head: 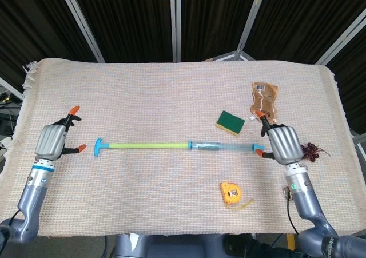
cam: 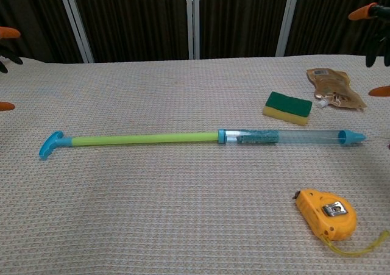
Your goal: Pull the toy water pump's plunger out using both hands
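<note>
Both hands are off the toy water pump (head: 177, 146), which lies flat across the middle of the cloth-covered surface (head: 171, 92), running left to right. Its green plunger (head: 143, 146) is drawn far out of the clear tube (head: 223, 147), with the blue T-handle (head: 98, 146) at the left end and the blue nozzle tip (head: 260, 149) at the right end. In the chest view the plunger rod (cam: 143, 139) makes up roughly half of the toy's full length.

The left hand (head: 50, 141) hovers to the left of the handle, apart from it, with its orange-tipped fingers (head: 73, 108) spread wide and nothing in them. The right hand (head: 283, 145) hovers well above the nozzle tip, its fingers likewise apart and empty. In the chest view only the orange fingertips and parts of the black fingers of each hand show at the frame edges.

A green and yellow sponge (head: 230, 122) rests just behind the tube. A brown pouch (head: 264, 100) lies further back to the right. A yellow tape measure (head: 231, 193) sits in front of the tube, well apart from it. A dark bunch of grapes (head: 311, 151) pokes out from behind the right hand.
</note>
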